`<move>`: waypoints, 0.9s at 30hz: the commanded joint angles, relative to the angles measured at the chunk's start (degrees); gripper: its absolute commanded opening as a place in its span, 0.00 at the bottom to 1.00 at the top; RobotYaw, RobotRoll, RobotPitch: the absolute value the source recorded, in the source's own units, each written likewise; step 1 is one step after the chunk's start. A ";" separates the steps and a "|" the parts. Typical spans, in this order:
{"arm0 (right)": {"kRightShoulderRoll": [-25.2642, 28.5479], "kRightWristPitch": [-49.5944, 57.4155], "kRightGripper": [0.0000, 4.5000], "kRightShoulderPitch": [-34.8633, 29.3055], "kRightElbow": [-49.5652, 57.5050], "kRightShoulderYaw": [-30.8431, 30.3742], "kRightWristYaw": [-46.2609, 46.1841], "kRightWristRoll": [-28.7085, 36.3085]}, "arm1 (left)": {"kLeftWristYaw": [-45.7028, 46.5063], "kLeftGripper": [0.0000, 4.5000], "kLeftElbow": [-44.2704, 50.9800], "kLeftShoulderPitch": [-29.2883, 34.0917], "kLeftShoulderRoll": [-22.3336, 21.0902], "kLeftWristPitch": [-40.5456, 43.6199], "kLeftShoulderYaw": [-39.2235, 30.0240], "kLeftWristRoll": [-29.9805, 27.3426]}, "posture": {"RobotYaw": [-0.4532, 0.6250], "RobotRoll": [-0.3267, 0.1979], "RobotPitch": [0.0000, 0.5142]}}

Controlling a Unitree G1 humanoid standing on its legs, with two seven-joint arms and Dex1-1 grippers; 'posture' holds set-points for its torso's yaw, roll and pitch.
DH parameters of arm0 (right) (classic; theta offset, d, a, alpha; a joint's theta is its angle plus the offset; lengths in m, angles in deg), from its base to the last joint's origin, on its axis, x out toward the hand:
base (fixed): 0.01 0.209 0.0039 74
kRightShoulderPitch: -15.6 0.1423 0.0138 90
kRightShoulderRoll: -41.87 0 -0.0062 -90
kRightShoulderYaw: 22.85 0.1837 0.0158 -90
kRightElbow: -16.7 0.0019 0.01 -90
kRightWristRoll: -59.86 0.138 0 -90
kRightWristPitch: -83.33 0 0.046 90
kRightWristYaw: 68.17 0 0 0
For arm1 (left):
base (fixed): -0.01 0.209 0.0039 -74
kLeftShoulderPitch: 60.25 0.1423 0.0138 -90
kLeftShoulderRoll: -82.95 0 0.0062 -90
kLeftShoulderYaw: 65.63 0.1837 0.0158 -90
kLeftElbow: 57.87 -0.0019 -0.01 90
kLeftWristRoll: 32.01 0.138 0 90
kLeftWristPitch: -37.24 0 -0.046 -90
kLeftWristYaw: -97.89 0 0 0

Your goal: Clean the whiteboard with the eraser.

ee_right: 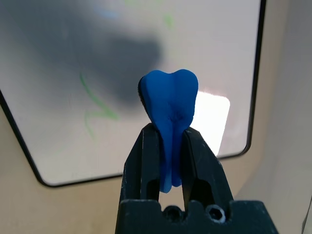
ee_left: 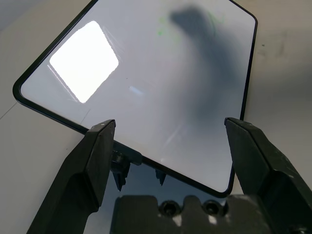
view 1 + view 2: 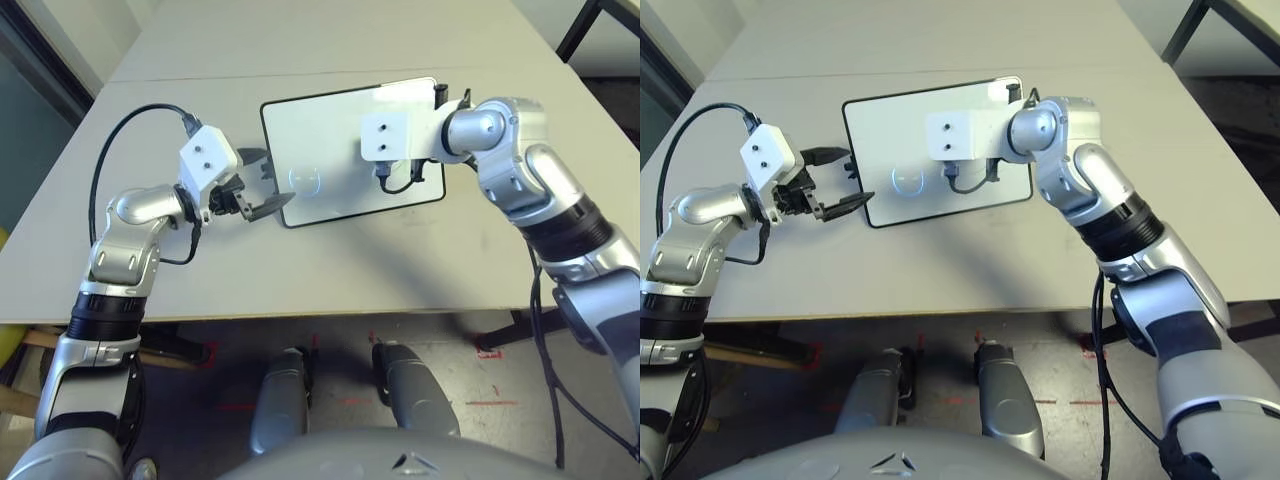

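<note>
Right hand (image 1: 168, 146): clamped on eraser (image 1: 169, 109), poised above board (image 1: 63, 58). Left hand (image 2: 168, 146): open, at board's edge. Step: wiping. Next: press onto green marks (image 1: 95, 109) beneath.

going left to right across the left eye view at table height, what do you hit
left gripper, open at the board's left edge → whiteboard → right gripper's white housing over the board → right forearm

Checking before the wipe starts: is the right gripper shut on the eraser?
Yes. The right gripper is shut on the eraser, which is squeezed between its fingers above the whiteboard.
</note>
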 commanded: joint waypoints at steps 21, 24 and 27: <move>-1.70 -5.38 0.09 -8.32 -6.03 -0.49 -9.85 -1.30 | -1.48 1.00 -1.37 -1.71 -0.31 -0.97 1.06 0.70 | 0.22 0.62 0.26; -3.29 -5.93 0.09 -8.26 -6.18 -1.13 -10.27 -1.55 | -1.55 1.00 -1.36 -1.76 -0.30 -0.85 1.09 0.75 | 0.22 0.62 0.26; -4.81 -6.02 0.09 -8.28 -5.46 -1.84 -9.81 -1.55 | -1.49 1.00 -1.25 -1.72 -0.29 -0.66 1.08 0.80 | 0.23 0.62 0.27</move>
